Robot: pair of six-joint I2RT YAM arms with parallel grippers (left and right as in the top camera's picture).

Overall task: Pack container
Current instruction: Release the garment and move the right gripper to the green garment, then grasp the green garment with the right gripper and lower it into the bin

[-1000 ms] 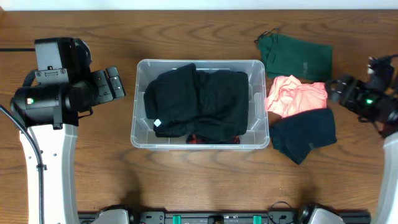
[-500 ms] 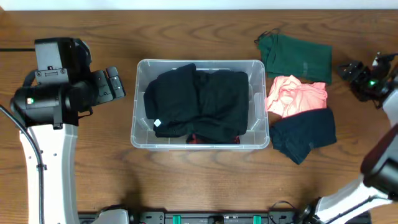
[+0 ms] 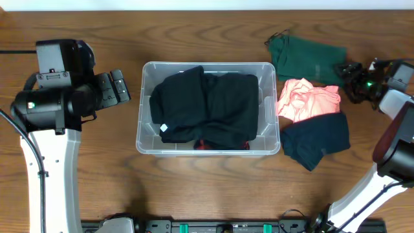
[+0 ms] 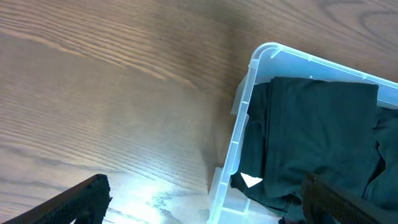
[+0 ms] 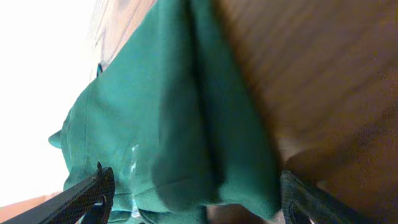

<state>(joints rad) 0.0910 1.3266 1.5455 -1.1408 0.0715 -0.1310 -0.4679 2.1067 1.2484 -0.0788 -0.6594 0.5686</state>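
While the right tool (image 3: 348, 70) hangs at the right edge of the green garment (image 3: 309, 59), the overhead view shows the container (image 3: 143, 107) at mid-bench, already holding folded black clothes (image 3: 207, 107); a pink garment (image 3: 307, 100) and a dark blue one (image 3: 317, 141) lie just beside its right wall. Step in hand, by judgement: fetching the green garment. The left tool (image 3: 119, 87) waits well left of the container, with bare bench (image 3: 207, 191) on that side and in front

Left wrist view: jaws spread wide and empty over bare wood, the container's rounded corner and rolled rim near; the black cloth lies below the rim

Right wrist view: jaws wide, nothing held, green folds between and ahead of the fingers, bare wood to one side. A good grasp would take a thick fold rather than one loose layer, then lift high enough to clear the pink garment and the container's rim; a trailing hem could snag either
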